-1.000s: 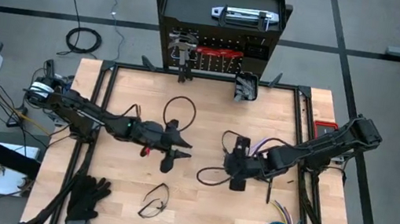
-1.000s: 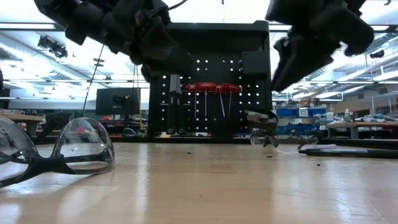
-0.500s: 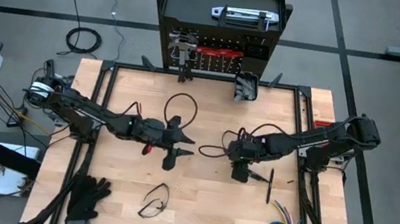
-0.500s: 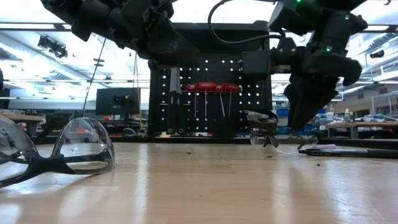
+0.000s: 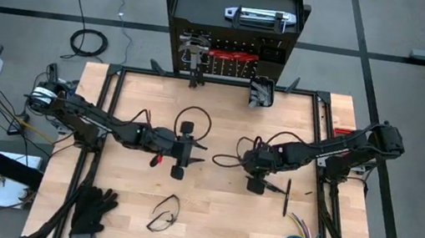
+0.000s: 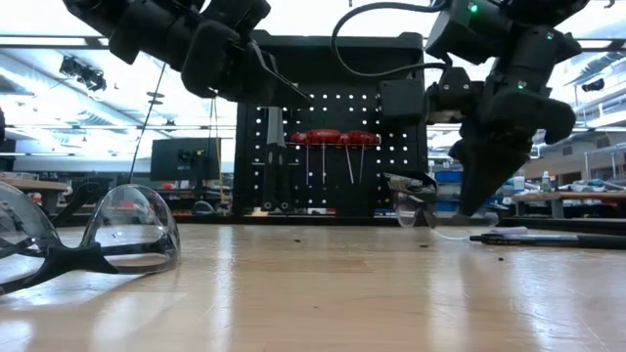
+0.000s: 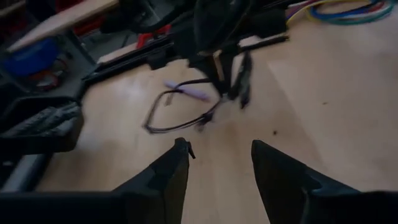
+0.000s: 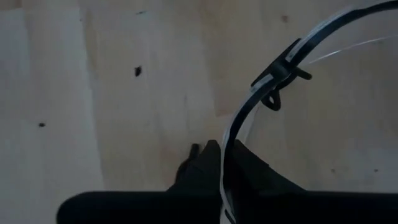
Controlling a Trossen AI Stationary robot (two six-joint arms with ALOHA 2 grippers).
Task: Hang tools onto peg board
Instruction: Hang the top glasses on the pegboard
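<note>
Pinching a clear-framed pair of glasses [image 8: 261, 106] in my right jaws [image 8: 217, 168], left jaws [image 7: 217, 165] parted and empty, the lens mostly cut off.

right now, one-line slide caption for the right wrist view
Right gripper fingers shut on safety glasses' frame above the wooden table.

Since a second ago, the right gripper [image 5: 256, 184] stays in nearly the same place in the high view, its arm swinging in from a steeper angle, and it drops lower in the right of the low view. Its fingers [image 8: 208, 165], apart before, now pinch shut on the frame of the clear safety glasses [image 8: 273, 78]. The left gripper [image 5: 181, 162], left of centre in the high view, turns, but its fingers [image 7: 171, 177] still point right, slightly wider apart.
</note>
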